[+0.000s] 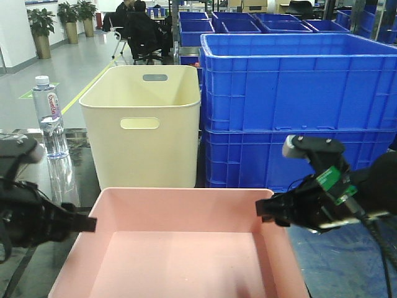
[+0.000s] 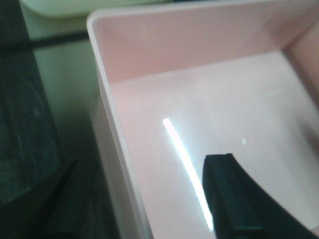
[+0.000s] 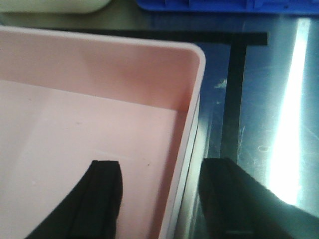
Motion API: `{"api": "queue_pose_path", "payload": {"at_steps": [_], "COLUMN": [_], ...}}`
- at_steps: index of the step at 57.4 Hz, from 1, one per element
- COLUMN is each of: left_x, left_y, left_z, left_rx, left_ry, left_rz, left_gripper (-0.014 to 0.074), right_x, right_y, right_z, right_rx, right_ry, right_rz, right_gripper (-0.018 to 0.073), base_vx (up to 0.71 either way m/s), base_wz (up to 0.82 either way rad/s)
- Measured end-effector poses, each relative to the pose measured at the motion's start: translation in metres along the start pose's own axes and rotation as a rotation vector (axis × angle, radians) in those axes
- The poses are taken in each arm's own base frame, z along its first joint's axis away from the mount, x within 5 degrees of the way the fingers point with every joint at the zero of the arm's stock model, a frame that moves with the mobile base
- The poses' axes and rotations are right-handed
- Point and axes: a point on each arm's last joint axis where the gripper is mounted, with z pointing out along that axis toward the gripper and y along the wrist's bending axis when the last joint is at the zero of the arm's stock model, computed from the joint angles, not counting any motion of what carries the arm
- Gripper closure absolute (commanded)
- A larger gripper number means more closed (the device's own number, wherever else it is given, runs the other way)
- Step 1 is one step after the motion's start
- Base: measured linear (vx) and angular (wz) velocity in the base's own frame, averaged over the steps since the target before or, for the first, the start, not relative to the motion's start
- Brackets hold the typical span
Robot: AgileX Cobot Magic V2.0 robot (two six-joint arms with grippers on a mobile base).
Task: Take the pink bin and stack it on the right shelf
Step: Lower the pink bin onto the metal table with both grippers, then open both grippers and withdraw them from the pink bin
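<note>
The pink bin (image 1: 186,248) fills the near centre of the front view, its pale floor bare. My left gripper (image 1: 87,225) reaches its left rim, and my right gripper (image 1: 268,209) reaches the right rim. In the left wrist view the left gripper (image 2: 147,172) is open astride the bin's left wall (image 2: 117,164), one finger (image 2: 232,199) inside. The right gripper (image 3: 163,167) is likewise open astride the right wall (image 3: 187,149), with one finger (image 3: 102,199) inside and the other outside. The right shelf (image 3: 264,124), dark and glossy with a black strip, lies beside the bin.
A tall cream bin (image 1: 142,127) with handle slots stands just behind the pink bin. Stacked blue crates (image 1: 298,105) rise at the back right. A water bottle (image 1: 49,115) stands at the left. People sit in the far background.
</note>
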Motion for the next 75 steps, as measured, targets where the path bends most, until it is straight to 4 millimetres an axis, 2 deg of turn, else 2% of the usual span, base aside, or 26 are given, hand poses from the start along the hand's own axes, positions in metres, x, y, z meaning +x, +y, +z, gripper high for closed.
{"api": "queue_pose_path", "payload": {"at_steps": [10, 15, 17, 20, 30, 56, 61, 68, 72, 73, 75], "left_x": [-0.007, -0.001, 0.003, 0.008, 0.019, 0.020, 0.026, 0.060, 0.091, 0.095, 0.115], "left_y": [-0.011, -0.013, -0.014, -0.013, -0.015, -0.015, -0.015, -0.009, -0.001, -0.002, 0.003], "left_z": [-0.050, -0.072, -0.084, -0.094, -0.110, -0.113, -0.115, -0.116, -0.110, -0.114, -0.106], "left_rx": [-0.018, -0.044, -0.057, -0.073, -0.084, -0.083, -0.093, -0.119, -0.146, -0.143, -0.165], "left_ry": [-0.243, -0.388, -0.463, -0.536, -0.621, -0.632, -0.648, -0.689, -0.715, -0.743, -0.743], "left_rz": [0.036, 0.041, 0.043, 0.043, 0.044, 0.046, 0.049, 0.025, 0.001, -0.005, 0.004], "left_gripper": [0.0438, 0.0582, 0.0608, 0.0607, 0.0605, 0.0604, 0.0604, 0.0602, 0.0601, 0.0601, 0.0601], "right_x": [-0.008, -0.005, -0.004, -0.003, -0.002, -0.002, -0.002, -0.002, -0.002, -0.002, -0.002], "right_y": [0.006, 0.006, 0.007, 0.007, 0.007, 0.007, 0.007, 0.007, 0.007, 0.007, 0.007], "right_z": [-0.049, -0.068, -0.072, -0.077, -0.079, -0.079, -0.079, -0.079, -0.079, -0.079, -0.079], "right_rx": [-0.020, -0.020, -0.022, -0.024, -0.025, -0.026, -0.026, -0.026, -0.026, -0.026, -0.026], "right_ry": [-0.155, -0.221, -0.235, -0.249, -0.254, -0.254, -0.254, -0.255, -0.255, -0.255, -0.255], "right_rz": [-0.024, -0.056, -0.057, -0.057, -0.056, -0.054, -0.054, -0.054, -0.054, -0.054, -0.054], "right_gripper": [0.0420, 0.0505, 0.0533, 0.0575, 0.0573, 0.0572, 0.0572, 0.0572, 0.0572, 0.0572, 0.0572], "base_vx": [0.00, 0.00, 0.00, 0.00, 0.00, 0.00, 0.00, 0.00, 0.00, 0.00, 0.00], "base_wz": [0.00, 0.00, 0.00, 0.00, 0.00, 0.00, 0.00, 0.00, 0.00, 0.00, 0.00]}}
